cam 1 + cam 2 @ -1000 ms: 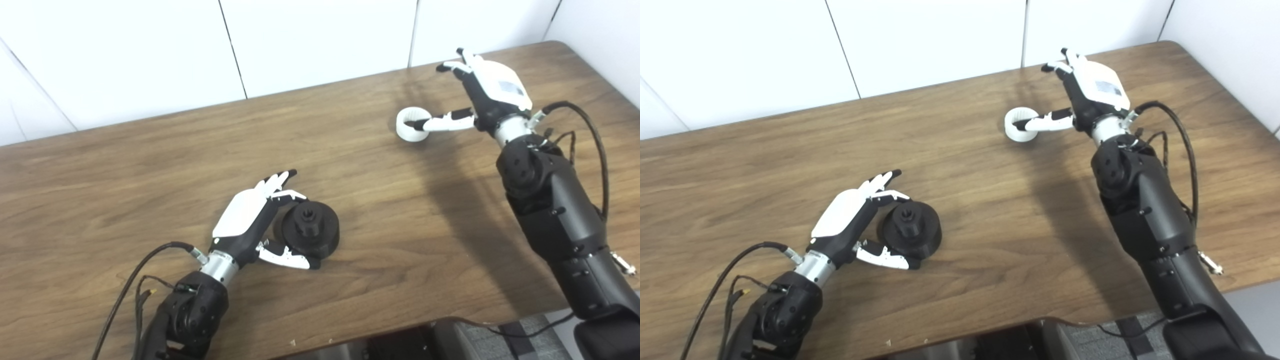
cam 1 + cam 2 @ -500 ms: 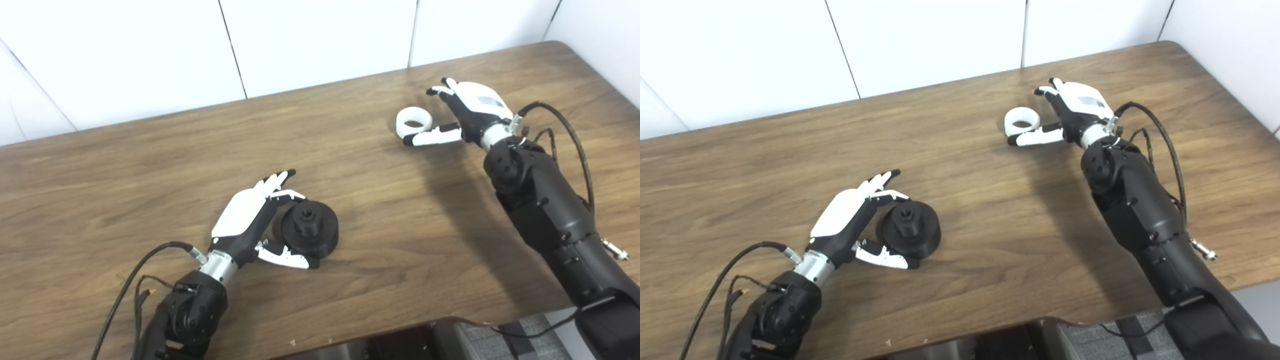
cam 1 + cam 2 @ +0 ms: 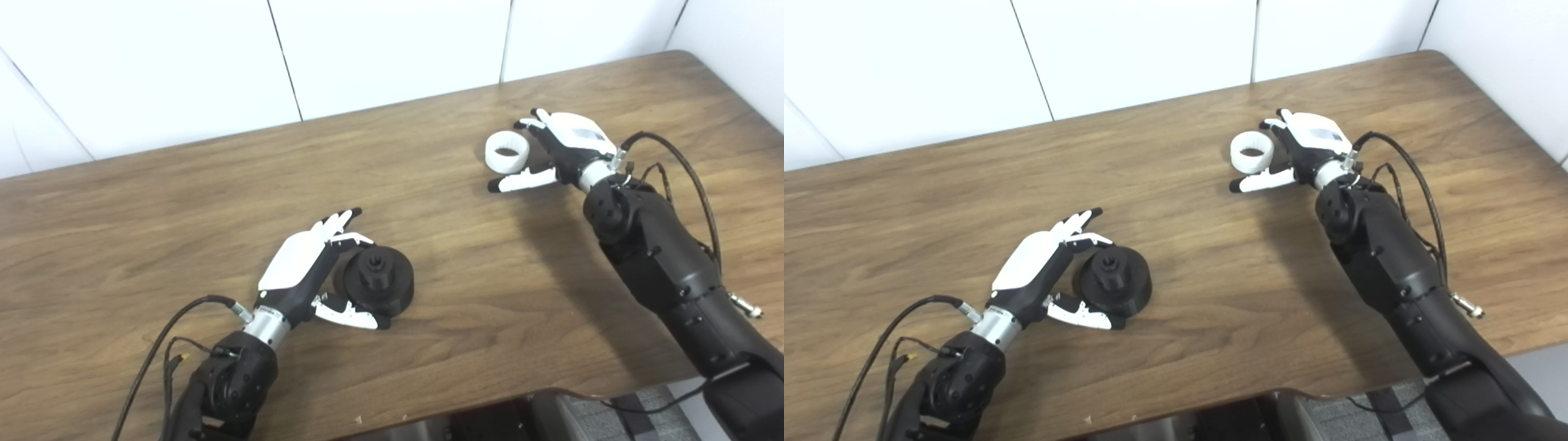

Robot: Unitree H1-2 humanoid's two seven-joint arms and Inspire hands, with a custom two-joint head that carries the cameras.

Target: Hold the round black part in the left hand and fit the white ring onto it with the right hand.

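Observation:
The round black part, a disc with a raised hub on top, rests on the wooden table near the middle. My left hand is beside its left side, fingers above its far edge and thumb along its near edge, holding it between them. The white ring lies flat at the back right. My right hand is open just to its right, low over the table, with fingers beside the ring's far right side and thumb stretched out in front of it.
White wall panels run behind the table's far edge. The table's front edge is near my arms, with a grey chair seat below it. Cables loop off both wrists.
My right hand has come down and drawn back toward me, from above and behind the ring to beside it; its thumb now lies in front of the ring. The left hand and black part stayed put.

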